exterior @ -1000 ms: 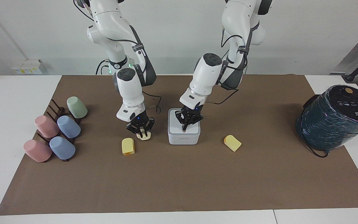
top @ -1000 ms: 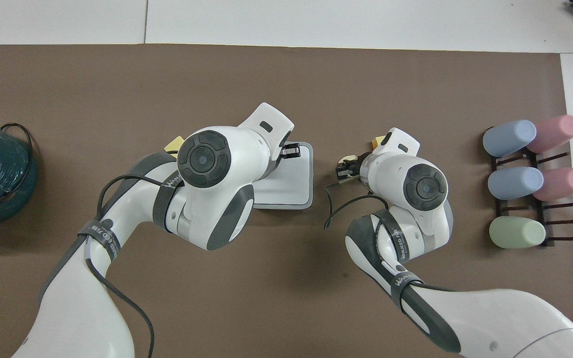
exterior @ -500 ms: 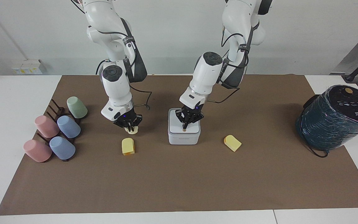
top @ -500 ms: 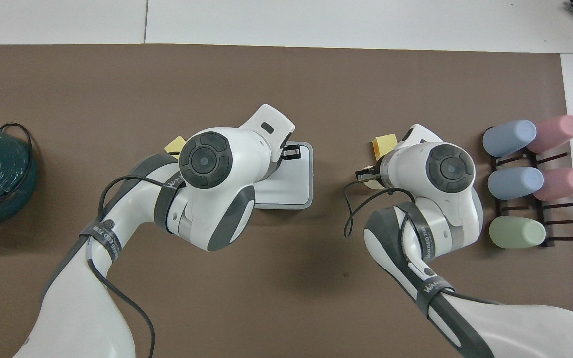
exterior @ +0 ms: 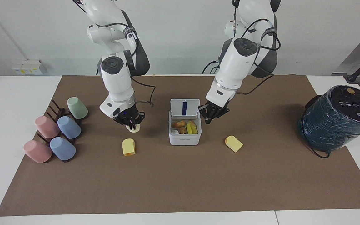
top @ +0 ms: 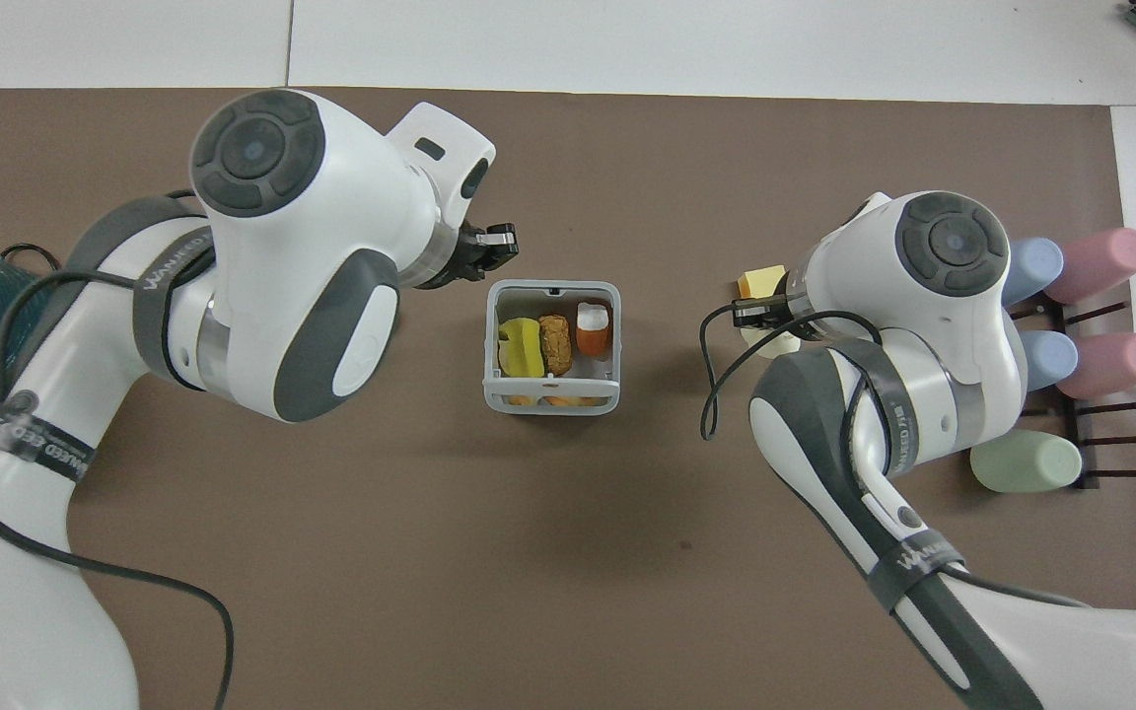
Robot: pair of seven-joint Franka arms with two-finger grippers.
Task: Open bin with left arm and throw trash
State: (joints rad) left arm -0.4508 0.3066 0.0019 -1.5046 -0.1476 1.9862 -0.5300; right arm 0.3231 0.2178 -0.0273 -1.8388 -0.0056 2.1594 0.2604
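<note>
A: Nearest the robots, what holds the cream lump [exterior: 133, 128]?

B: The right gripper [exterior: 131, 124], fingers closed on it, raised well above the worktop [exterior: 180, 181]. The left gripper [exterior: 211, 116] hangs beside the bin [exterior: 184, 140]; its fingers are shut.

A: And the bin?

B: Mid-worktop, lid [exterior: 184, 108] up, scraps inside. Opening looks done; next the lump must be carried over the opening and dropped.

A: Farther out?

B: One yellow slab [exterior: 128, 146] toward the right arm's end, another yellow slab [exterior: 233, 143] toward the left's, both waiting.

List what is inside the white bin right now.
The open bin holds yellow, brown and orange-and-white pieces. Its raised lid hides part of the contents nearest the robots in the overhead view.
</note>
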